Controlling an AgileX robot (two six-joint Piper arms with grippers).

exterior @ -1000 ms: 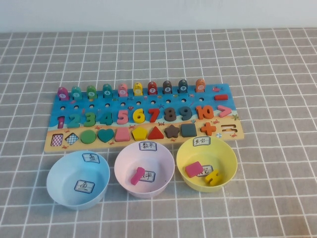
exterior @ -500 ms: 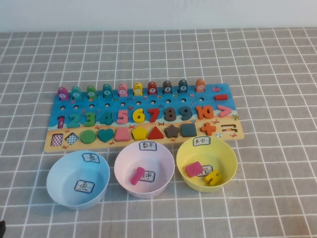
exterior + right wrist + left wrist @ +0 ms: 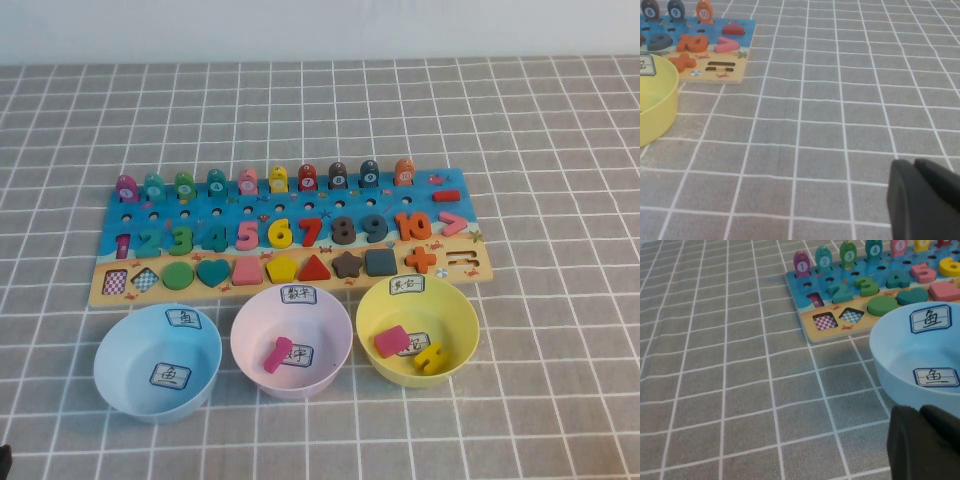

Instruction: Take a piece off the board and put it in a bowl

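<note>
The piece is lying tilted inside the pink bowl, just in front of the board on the grey-checked worktop. The left end effector is sitting clenched near the blue bowl — holding nothing. The right end effector is hovering beyond the yellow bowl, seemingly clenched — its tips are barely visible.

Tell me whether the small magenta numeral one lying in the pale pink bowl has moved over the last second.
No. The flat magenta-pink wooden numeral "1" lies where it did, beside the white label inside the pale pink round plastic bowl.
</note>
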